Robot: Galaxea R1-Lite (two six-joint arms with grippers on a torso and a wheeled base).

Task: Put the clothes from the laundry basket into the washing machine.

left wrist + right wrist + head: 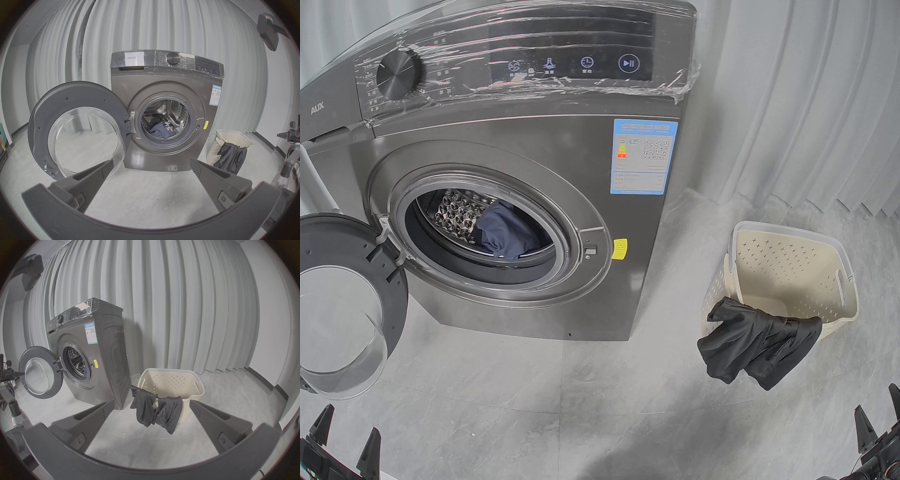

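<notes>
The grey washing machine (pixel 506 156) stands with its round door (pixel 344 300) swung open to the left. A dark blue garment (pixel 506 232) lies inside the drum. To the machine's right, on the floor, sits the cream laundry basket (pixel 794 262), with a black garment (pixel 756 340) draped over its front rim and hanging down outside. My left gripper (pixel 345 437) is at the bottom left, open and holding nothing. My right gripper (pixel 878 415) is low at the bottom right, open and holding nothing, a short way in front of the basket (pixel 172 383) and the black garment (pixel 157 410).
Grey tiled floor (pixel 562 387) lies open between the grippers, the machine and the basket. A pleated curtain (pixel 800 106) runs behind the basket. The open door (pixel 78 125) juts out over the floor on the left.
</notes>
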